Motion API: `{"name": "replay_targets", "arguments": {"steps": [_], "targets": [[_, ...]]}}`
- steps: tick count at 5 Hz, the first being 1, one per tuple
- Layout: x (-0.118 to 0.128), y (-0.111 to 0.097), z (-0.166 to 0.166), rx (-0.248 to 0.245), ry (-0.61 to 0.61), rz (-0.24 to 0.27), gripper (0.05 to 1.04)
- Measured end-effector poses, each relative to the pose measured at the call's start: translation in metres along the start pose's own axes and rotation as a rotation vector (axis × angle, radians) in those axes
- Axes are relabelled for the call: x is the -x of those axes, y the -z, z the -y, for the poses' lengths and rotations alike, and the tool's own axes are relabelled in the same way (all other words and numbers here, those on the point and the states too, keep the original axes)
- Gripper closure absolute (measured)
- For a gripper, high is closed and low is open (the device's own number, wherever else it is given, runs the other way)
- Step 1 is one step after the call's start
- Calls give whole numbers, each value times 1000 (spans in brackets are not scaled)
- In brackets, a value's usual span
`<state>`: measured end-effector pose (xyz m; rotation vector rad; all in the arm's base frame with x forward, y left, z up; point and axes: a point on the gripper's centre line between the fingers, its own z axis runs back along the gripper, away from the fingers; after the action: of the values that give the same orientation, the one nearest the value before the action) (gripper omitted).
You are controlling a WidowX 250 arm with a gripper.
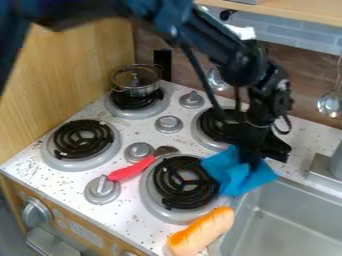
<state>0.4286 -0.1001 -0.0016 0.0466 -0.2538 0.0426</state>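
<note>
I view the stove from above at a slant, with the black arm entering from the top and its gripper [250,157] at the blue cloth [227,167]; the two meet in my view, but I cannot tell whether the gripper stands wide or narrow. The cloth, soft, matte and creased into angular folds, lies between the near right burner [152,195] and the sink [287,225], overlapping the burner's edge. The burners show black spiral coils set in round, smooth grey pans, on a white worktop [140,220] with dark speckles. A utensil [132,170] with a glossy red handle and a flattish brownish head lies aslant among the rounded grey knobs. Near the sink's corner is a plump, blunt-ended, sausage-shaped piece [200,232], mostly orange with pale slanting marks across its top. A shiny metal pot [137,90] with a clear, knobbed lid sits on the far left burner [119,110]. A grained wooden panel [73,70] borders the stove at left; a round-bowled metal ladle [330,105] hangs against the brown back wall [310,82] at right.
</note>
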Motion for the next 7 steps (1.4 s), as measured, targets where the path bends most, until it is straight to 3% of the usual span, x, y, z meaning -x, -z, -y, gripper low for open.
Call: {"name": "replay_targets", "arguments": {"steps": [3, 5, 6, 7], "targets": [[-72, 12, 28, 33, -59, 40, 995], [-97, 16, 34, 32, -76, 77, 995], [-76, 21, 29, 25, -72, 53, 995], [-44, 9, 15, 10, -46, 39, 995]]}}
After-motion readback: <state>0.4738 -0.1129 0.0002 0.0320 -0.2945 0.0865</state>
